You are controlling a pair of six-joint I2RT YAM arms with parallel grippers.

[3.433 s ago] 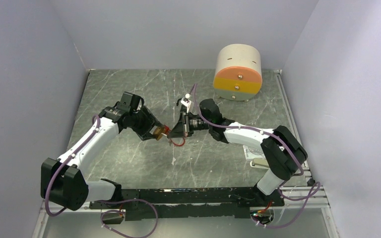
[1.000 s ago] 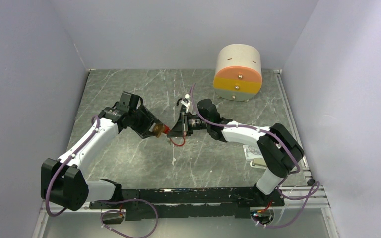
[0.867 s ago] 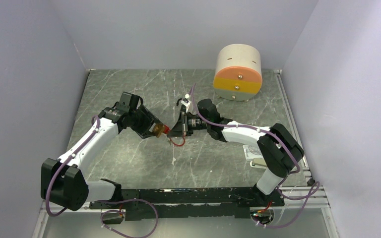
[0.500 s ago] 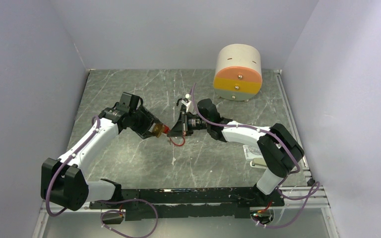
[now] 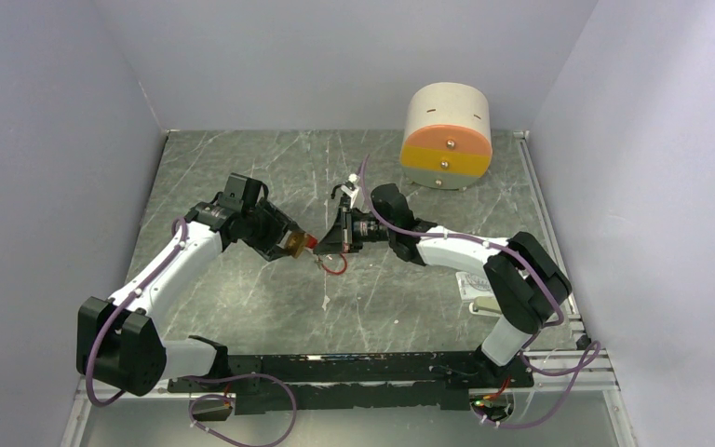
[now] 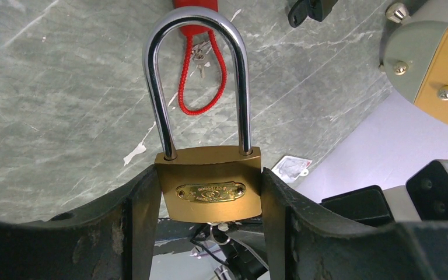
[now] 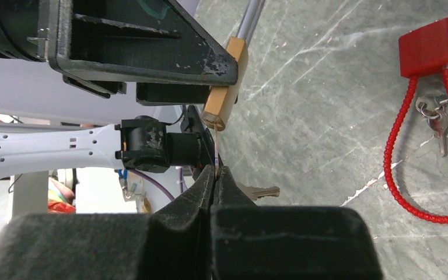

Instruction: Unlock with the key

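Observation:
A brass padlock with a long steel shackle is clamped between the fingers of my left gripper. It also shows in the top view and, edge-on, in the right wrist view. My right gripper is shut on a thin key, seen edge-on, whose tip meets the bottom of the padlock. A second key hangs behind the fingers. In the top view the right gripper meets the lock at the table's middle.
A red tag with a red cord loop and spare keys lies on the grey marble table, also in the left wrist view. A round drawer unit with orange and yellow fronts stands at the back right. A small card lies near the right arm.
Both grippers have shifted slightly toward the back, still meeting at the padlock. Nothing was taken or let go.

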